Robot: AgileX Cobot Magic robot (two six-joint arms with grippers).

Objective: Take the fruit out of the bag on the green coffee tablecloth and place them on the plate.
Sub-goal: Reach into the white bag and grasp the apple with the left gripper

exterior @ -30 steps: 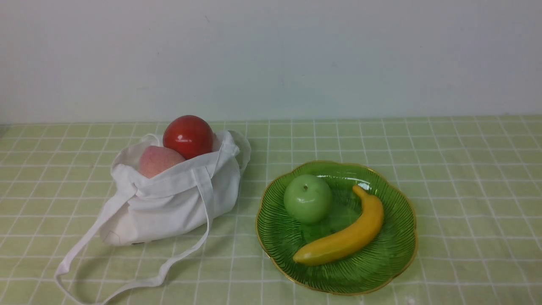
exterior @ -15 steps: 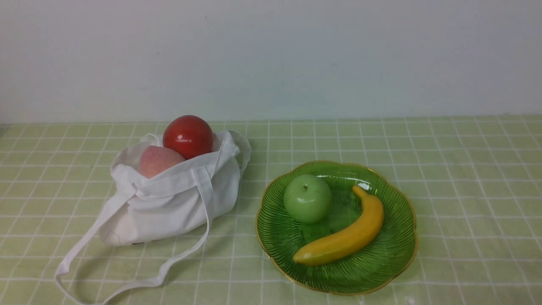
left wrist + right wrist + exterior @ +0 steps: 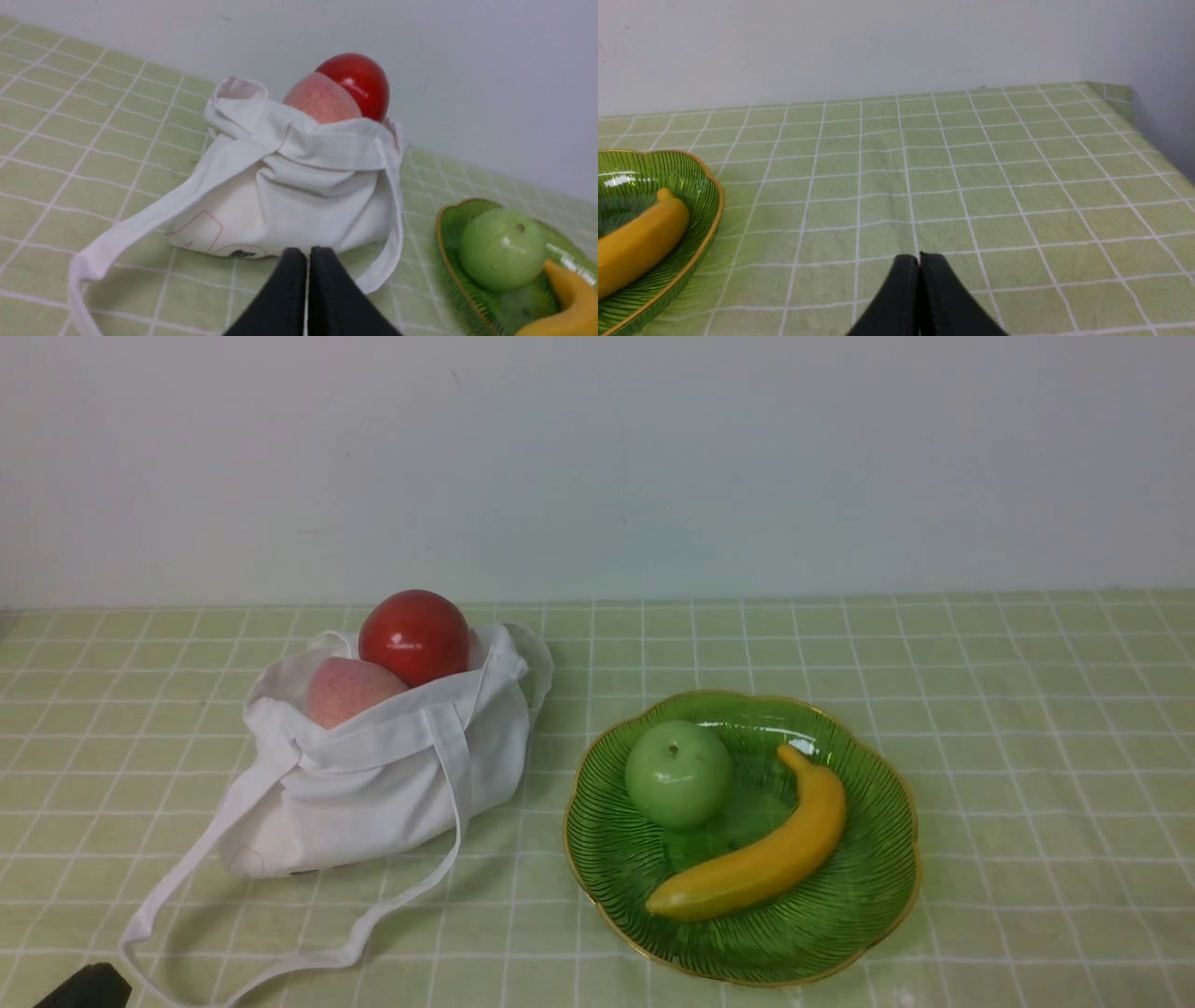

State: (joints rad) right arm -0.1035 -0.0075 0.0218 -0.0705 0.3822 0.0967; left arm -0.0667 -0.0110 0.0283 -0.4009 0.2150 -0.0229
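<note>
Pale wall (image 3: 597,457) backs a green checked tablecloth (image 3: 1027,709) that bears a ribbed green glass plate (image 3: 887,896) with a gold scalloped rim. On the plate lie a green apple (image 3: 678,773) and, right of it, a yellow banana (image 3: 756,868), the two close together.

Left of the plate, near it but apart, slumps a white cloth bag (image 3: 392,784). Its open mouth faces up and a long strap (image 3: 140,221) trails away from the plate over the cloth. Two fruits sit in the mouth, touching. The red fruit (image 3: 414,637) is glossy and round, and stands clear of the hem on the side nearer the plate. The pink fruit (image 3: 347,691) is matte and pale, and sits lower, half tucked behind the hem on the side farther from the plate.

The left gripper (image 3: 308,252) has its jaws pressed together with nothing between them. It sits farther left of the plate than the bag, low on the near side. Both fruits lie beyond it and higher, across the bag's body. The right gripper (image 3: 919,257) is likewise closed and empty, over bare cloth right of the plate.
</note>
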